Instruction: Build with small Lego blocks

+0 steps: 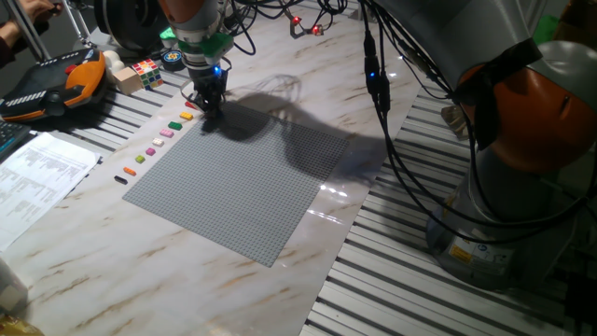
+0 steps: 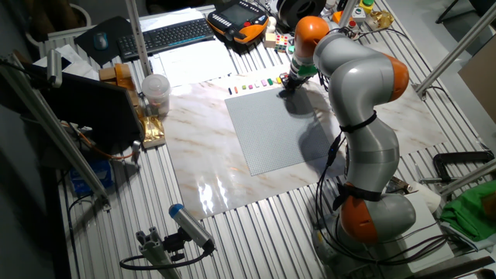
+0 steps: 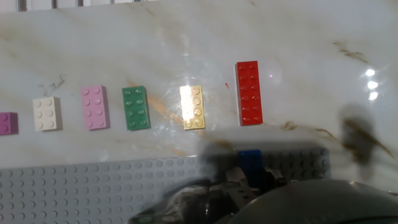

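Observation:
A row of small Lego blocks lies on the marble table beside the grey baseplate (image 1: 242, 187). In the hand view the row holds a long red block (image 3: 249, 93), then yellow (image 3: 193, 107), green (image 3: 136, 107), pink (image 3: 94, 107), white (image 3: 46, 113) and purple (image 3: 7, 122) ones. The same row shows in one fixed view, from yellow (image 1: 187, 116) to black (image 1: 120, 179). My gripper (image 1: 210, 105) stands low over the baseplate's far left corner (image 3: 124, 180). Its fingers sit on either side of a blue block (image 3: 250, 160) at the plate's edge. The fingertips are blurred.
A multicoloured puzzle cube (image 1: 145, 70) and an orange-black teach pendant (image 1: 56, 84) lie behind the row. Papers (image 1: 37, 173) lie at the left. Cables (image 1: 378, 84) hang over the plate's right side. A keyboard (image 2: 167, 35) and a cup (image 2: 155, 91) stand further off.

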